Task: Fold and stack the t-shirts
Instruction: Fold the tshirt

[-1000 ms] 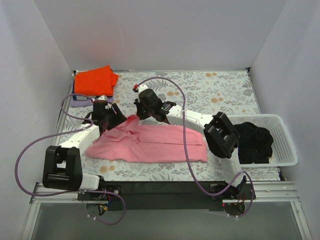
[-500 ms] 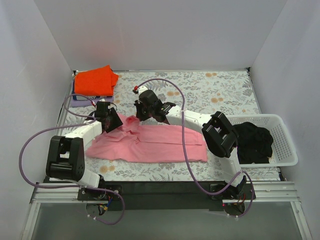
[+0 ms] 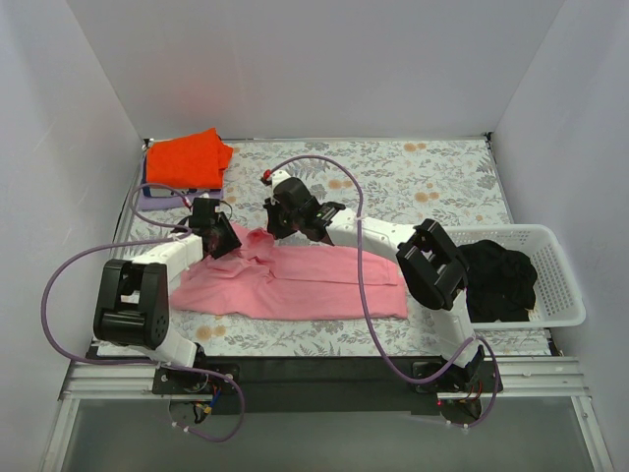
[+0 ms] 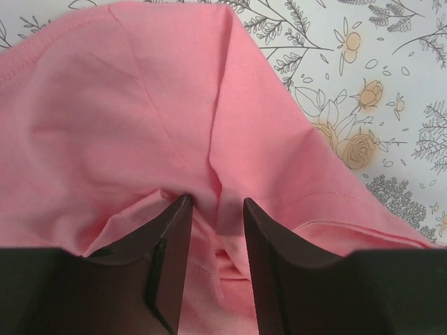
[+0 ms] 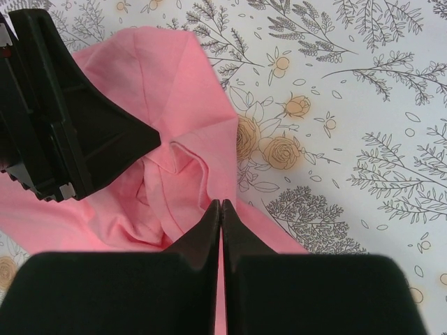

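Note:
A light pink t-shirt lies spread across the middle of the table, its collar end bunched up at the upper left. My left gripper is over that bunched end; in the left wrist view its jaws stand a little apart, astride a raised fold of pink cloth. My right gripper is just to the right of it; its fingers are closed together on the shirt's edge. The left gripper also shows in the right wrist view. A folded orange-red t-shirt lies at the far left corner.
A white mesh basket at the right edge holds dark garments. A purple object lies under the orange-red shirt. The table has a floral cloth. White walls close in the back and both sides.
My left arm has swung its elbow back toward the left edge, and its gripper has lowered onto the bunched collar end. The right gripper has hardly moved.

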Controlling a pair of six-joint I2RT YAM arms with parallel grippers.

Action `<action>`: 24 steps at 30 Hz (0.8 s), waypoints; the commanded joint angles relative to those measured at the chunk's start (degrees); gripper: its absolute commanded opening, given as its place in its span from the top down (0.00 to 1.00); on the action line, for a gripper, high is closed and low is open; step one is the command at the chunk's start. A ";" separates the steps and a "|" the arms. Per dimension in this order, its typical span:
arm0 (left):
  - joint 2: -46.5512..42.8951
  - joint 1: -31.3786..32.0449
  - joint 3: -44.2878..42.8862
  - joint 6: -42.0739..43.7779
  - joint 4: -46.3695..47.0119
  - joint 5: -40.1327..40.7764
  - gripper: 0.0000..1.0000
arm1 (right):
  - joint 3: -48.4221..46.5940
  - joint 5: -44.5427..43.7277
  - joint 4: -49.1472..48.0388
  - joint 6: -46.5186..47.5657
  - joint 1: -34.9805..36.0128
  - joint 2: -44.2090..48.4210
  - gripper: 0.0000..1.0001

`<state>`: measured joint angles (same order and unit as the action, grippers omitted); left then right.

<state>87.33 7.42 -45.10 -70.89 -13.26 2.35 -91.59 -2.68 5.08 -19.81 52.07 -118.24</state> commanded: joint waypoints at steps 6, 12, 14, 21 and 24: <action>1.53 1.02 -2.45 0.49 1.48 -0.68 0.69 | 1.06 0.48 -2.88 -0.75 -0.31 0.99 0.99; -3.65 1.72 -1.48 -0.12 1.13 -0.24 0.70 | 1.33 0.39 -2.97 -0.67 -0.31 0.99 0.99; -4.71 1.72 -1.39 0.05 1.04 0.11 0.70 | 1.15 0.48 -2.97 -0.67 -0.39 0.99 0.99; -0.06 1.63 -2.36 0.32 -0.02 -0.51 0.70 | 1.24 0.57 -2.97 -0.58 -0.39 0.90 0.99; 0.38 1.72 -2.71 0.32 0.07 0.46 0.70 | 1.24 0.48 -3.06 -0.66 -0.39 0.99 0.99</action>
<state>87.74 8.86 -46.26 -70.85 -13.32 2.07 -90.89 -2.42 4.43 -19.81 52.07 -118.24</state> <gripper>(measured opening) 0.301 0.020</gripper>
